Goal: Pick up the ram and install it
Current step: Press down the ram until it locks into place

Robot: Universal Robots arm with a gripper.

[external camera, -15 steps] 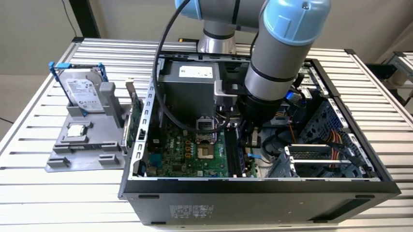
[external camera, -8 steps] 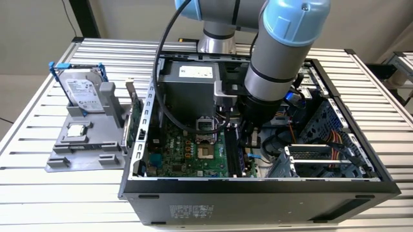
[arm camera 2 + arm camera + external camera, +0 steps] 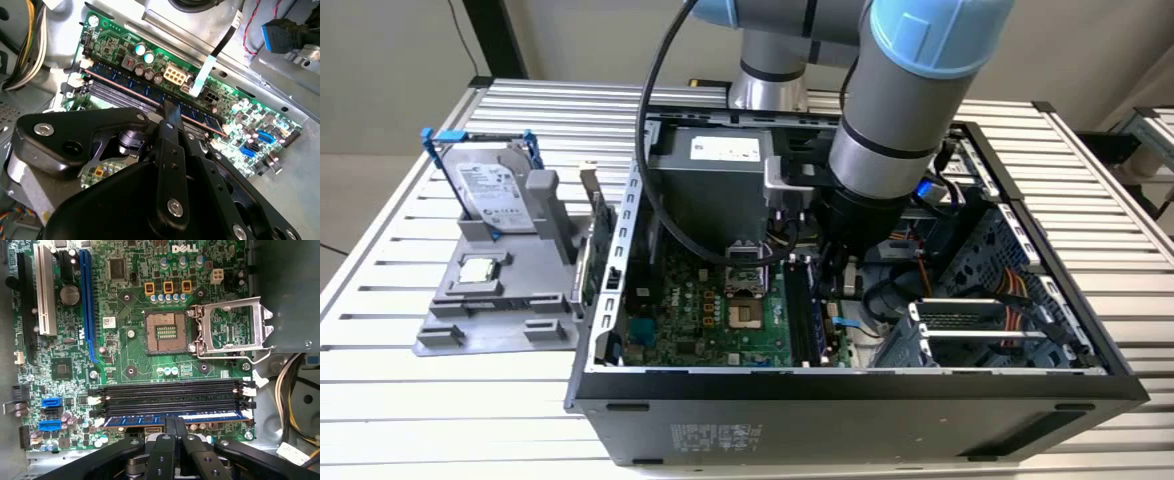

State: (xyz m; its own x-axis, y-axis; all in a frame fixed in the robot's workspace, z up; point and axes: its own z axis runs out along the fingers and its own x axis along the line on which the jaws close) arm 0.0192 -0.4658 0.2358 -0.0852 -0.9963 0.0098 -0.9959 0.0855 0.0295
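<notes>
Inside the open computer case (image 3: pixel 854 385), on the motherboard (image 3: pixel 130 355), the ram (image 3: pixel 175 418) sits in the outermost slot. Your gripper (image 3: pixel 175 426) is closed on its top edge (mid-length); press straight down, evenly, until both end clips latch.

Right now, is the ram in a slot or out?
In: the ram stands edge-up in a motherboard slot, gripper shut on it.

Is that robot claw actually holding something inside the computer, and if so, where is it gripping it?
Yes. The gripper is closed on the ram, pinching its upper edge near the middle of the stick's length, with the stick sitting in a slot on the motherboard.
</notes>
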